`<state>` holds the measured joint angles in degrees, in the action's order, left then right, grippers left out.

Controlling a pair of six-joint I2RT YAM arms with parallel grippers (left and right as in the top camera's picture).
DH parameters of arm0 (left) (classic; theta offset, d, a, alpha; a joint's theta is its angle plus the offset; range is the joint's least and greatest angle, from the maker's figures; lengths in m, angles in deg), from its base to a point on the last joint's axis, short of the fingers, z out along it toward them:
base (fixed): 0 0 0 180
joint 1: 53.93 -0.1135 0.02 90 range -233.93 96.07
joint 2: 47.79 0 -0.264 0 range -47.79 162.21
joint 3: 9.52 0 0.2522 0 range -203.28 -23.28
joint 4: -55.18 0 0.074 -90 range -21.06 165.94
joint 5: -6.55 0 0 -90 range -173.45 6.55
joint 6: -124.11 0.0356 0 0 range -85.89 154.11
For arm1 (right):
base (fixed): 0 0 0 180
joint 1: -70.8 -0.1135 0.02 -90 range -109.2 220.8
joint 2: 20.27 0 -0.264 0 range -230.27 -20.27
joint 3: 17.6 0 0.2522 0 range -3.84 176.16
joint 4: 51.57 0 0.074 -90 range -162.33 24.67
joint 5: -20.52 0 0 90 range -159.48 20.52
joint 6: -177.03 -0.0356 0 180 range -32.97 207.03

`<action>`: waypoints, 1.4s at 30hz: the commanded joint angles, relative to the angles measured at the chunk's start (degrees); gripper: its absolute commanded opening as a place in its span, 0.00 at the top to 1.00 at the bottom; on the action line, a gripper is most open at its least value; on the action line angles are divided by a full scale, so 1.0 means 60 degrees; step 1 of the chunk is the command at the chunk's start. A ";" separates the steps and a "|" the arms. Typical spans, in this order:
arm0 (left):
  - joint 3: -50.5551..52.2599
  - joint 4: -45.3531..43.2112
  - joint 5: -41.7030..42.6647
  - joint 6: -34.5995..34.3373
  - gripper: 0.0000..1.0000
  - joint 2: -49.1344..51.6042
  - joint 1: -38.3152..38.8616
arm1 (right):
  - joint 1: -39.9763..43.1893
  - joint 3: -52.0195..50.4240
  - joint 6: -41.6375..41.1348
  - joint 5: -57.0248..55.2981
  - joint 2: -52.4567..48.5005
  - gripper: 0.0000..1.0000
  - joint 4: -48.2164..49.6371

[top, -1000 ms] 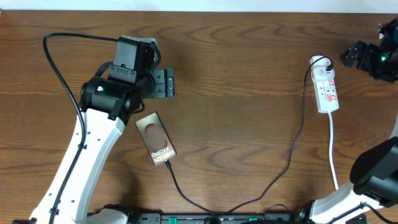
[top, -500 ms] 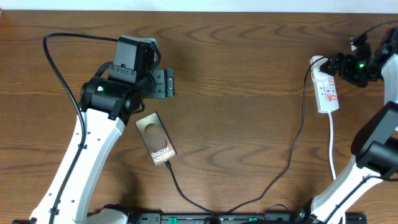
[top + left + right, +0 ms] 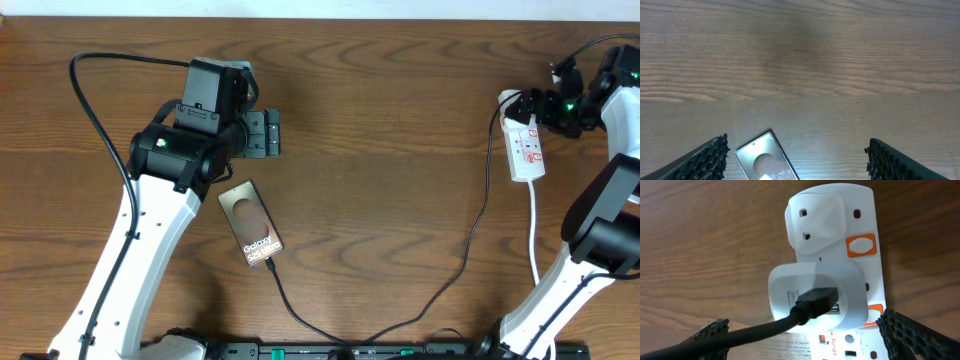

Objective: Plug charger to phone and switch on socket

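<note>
Phone (image 3: 250,224) lies left of centre toward near edge, charger cable (image 3: 470,250) meeting its near end. Left gripper (image 3: 272,133) hovers just beyond it, jaws wide apart. Socket (image 3: 524,145) by far right corner; right gripper (image 3: 535,104) over its far end, jaws parted.

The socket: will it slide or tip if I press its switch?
Likely light, so it may slide: the socket lies on a smooth table. Tipping seems unlikely; it is flat and low. Its white cord and the plugged-in charger may resist.

A brown wooden table (image 3: 380,130) carries the phone (image 3: 250,224), the charger (image 3: 488,180) and the white socket (image 3: 524,145).
</note>
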<state>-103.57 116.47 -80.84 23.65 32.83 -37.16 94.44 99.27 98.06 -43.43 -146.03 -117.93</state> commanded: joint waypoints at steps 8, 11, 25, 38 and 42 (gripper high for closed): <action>-0.0153 -0.0007 -0.0160 0.0058 0.13 -0.0033 0.0004 | -0.0251 0.0033 0.0029 -0.0004 -0.0193 0.03 0.0069; -0.0157 -0.0007 -0.0160 0.0058 0.13 -0.0033 0.0004 | -0.0270 0.0033 -0.0149 -0.0011 -0.0317 0.03 0.0087; -0.0157 -0.0007 -0.0160 0.0058 0.13 -0.0033 0.0004 | -0.0703 0.0033 -0.0368 0.0499 -0.1045 0.16 -0.0240; -0.0157 -0.0007 -0.0160 0.0058 0.13 -0.0033 0.0004 | -0.0579 0.1632 -0.0579 -0.1104 -0.1005 0.19 -0.1424; -0.0157 -0.0007 -0.0160 0.0058 0.13 -0.0033 0.0004 | -0.0579 0.1599 -0.0535 -0.1107 -0.1005 0.18 -0.1413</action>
<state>-103.57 116.47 -80.84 23.65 32.83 -37.16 91.60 107.55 95.17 -50.65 -151.38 -126.39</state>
